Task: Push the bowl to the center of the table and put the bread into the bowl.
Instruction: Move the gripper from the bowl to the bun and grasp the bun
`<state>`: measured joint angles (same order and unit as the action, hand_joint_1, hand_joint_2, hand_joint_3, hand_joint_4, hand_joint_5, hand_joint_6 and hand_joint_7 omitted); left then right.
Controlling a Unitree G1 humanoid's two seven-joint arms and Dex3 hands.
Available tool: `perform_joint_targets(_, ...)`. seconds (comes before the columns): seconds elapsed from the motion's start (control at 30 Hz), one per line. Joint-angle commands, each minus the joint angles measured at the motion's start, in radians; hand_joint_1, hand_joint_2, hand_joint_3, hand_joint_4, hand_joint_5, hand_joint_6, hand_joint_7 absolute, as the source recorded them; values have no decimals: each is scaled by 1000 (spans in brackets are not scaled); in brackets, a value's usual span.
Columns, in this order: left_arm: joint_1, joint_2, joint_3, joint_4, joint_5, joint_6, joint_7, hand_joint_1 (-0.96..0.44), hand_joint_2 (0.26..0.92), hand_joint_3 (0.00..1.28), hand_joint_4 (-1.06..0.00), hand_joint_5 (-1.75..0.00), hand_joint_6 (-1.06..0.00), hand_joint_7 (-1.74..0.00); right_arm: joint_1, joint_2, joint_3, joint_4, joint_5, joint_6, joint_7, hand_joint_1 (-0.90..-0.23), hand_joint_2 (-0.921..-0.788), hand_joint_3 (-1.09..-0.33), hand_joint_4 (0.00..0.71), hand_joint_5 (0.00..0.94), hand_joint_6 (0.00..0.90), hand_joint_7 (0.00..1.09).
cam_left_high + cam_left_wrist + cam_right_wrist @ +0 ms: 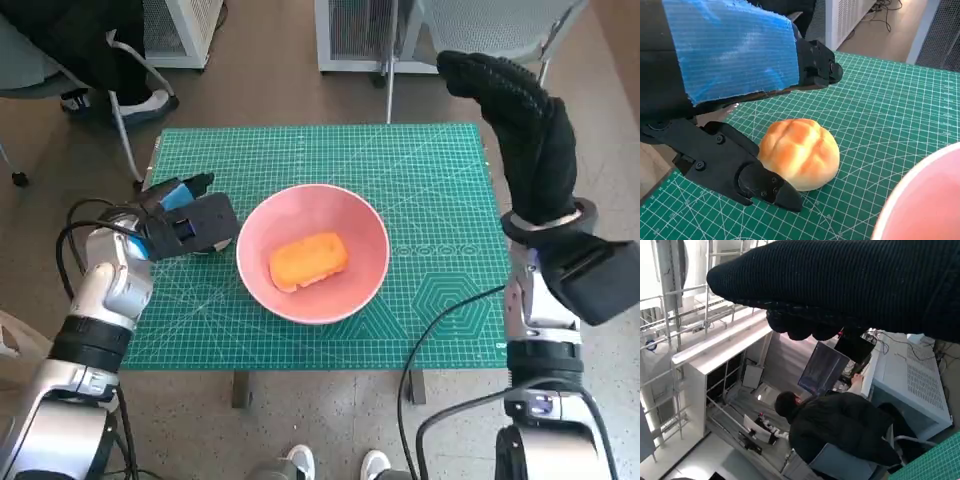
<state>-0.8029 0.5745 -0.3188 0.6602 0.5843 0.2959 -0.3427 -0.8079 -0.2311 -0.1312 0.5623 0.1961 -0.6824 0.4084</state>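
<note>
- Green gridded cutting mat (pixel 430 200) covers the small surface, with brown floor around it and a person seated in a chair (pixel 840 432) further off, facing a monitor.
- Left robot hand (pixel 188 220), black with woven blue tape across its back, lies low at the mat's left edge; its fingers (pixel 760 182) are spread around a round bun without closing on it.
- That bun (pixel 800 152) is golden and glossy, scored in a criss-cross on top, and sits on the mat; one lower finger lies right against its side, though I cannot tell whether it presses. An upper finger (pixel 817 67) reaches past above it, clear of the crust.
- Right robot hand (pixel 520 130), in a black knitted glove, is raised off the surface by the mat's far right corner, holding nothing, its fingers loosely extended.
- Pink bowl (pixel 313 252), smooth and round, stands near the middle of the mat, just beside the left robot hand.
- Inside the bowl lies an orange oblong bread (pixel 308 260), soft-edged.
</note>
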Motion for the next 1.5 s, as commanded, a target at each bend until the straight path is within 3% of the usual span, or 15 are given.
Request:
perform_joint_targets(0.03, -33, -20, -19, 54, 11, -17, 19, -432, 751, 3, -41, 0, -221, -1, 16, -3, -1, 3, 0, 1, 3, -654, -921, -778, 193, 1, -1, 434)
perform_joint_targets(0.7, -74, -51, -43, 172, 13, -54, 65, -398, 771, 8, -52, -4, -239, -9, 25, -10, -5, -13, -7, -3, 1, -651, -921, -777, 194, 1, -1, 435)
perform_joint_targets(0.93, -82, -57, -50, 192, 16, -57, 73, -293, 776, 7, -162, -32, -356, -59, 24, -11, -6, -9, -7, -5, 1, -649, -921, -777, 194, 1, -1, 435)
perform_joint_targets(0.97, -81, -57, -52, 195, 17, -57, 74, -269, 780, 6, -203, -180, -382, -58, 23, -12, -6, -8, -7, -6, 1, -648, -921, -777, 194, 1, -1, 435)
perform_joint_targets(1.0, -81, -58, -53, 198, 19, -56, 76, -232, 784, 6, -216, -486, -422, -52, 23, -12, -6, -7, -8, -7, 0, -646, -921, -777, 194, 1, -1, 434)
perform_joint_targets(1.03, -81, -58, -55, 200, 20, -56, 77, -188, 789, 7, -187, -940, -465, -50, 23, -12, -6, -6, -8, -7, -1, -645, -921, -777, 194, 1, -1, 435)
perform_joint_targets(1.07, -81, -58, -55, 201, 20, -56, 78, -160, 792, 7, -168, -1230, -493, -49, 23, -12, -6, -6, -9, -7, -1, -644, -921, -777, 194, 1, -1, 435)
perform_joint_targets(1.17, -82, -58, -57, 204, 19, -56, 79, -126, 796, 7, -145, -1577, -527, -47, 23, -12, -6, -6, -9, -8, -1, -643, -921, -778, 194, 1, -1, 435)
perform_joint_targets(1.2, -83, -57, -61, 203, 22, -46, 76, -123, 796, 7, -143, -1611, -530, -47, 23, -12, -6, -5, -9, -8, -1, -643, -921, -778, 194, 1, -1, 435)
perform_joint_targets(1.23, -83, -56, -64, 199, 26, -33, 72, -75, 813, 14, -238, -1660, -594, -78, 22, -11, -5, -5, -10, -8, -1, -643, -921, -778, 194, 1, -1, 435)
perform_joint_targets(1.27, -83, -55, -66, 195, 28, -23, 69, 84, 849, 56, -377, -1531, -660, -123, 22, -11, -5, -4, -10, -7, -2, -643, -921, -778, 194, 1, -1, 435)
perform_joint_targets(1.37, -81, -54, -68, 187, 30, -11, 67, 251, 885, 98, -531, -1388, -728, -176, 21, -11, -4, -4, -11, -7, -2, -642, -921, -778, 194, 1, -1, 435)
perform_joint_targets(1.4, -79, -53, -68, 183, 31, -7, 67, 162, 898, 104, -570, -1380, -680, -485, 21, -11, -4, -4, -12, -7, -2, -642, -921, -778, 194, 1, -1, 435)
perform_joint_targets(1.43, -77, -52, -69, 178, 34, -3, 69, 105, 906, 113, -591, -1381, -643, -690, 21, -11, -4, -4, -12, -6, -3, -642, -921, -778, 194, 1, -1, 435)
perform_joint_targets(1.5, -74, -52, -69, 172, 38, 0, 70, 55, 913, 110, -603, -1380, -637, -853, 21, -10, -3, -5, -13, -5, -3, -643, -921, -778, 194, 1, -1, 435)
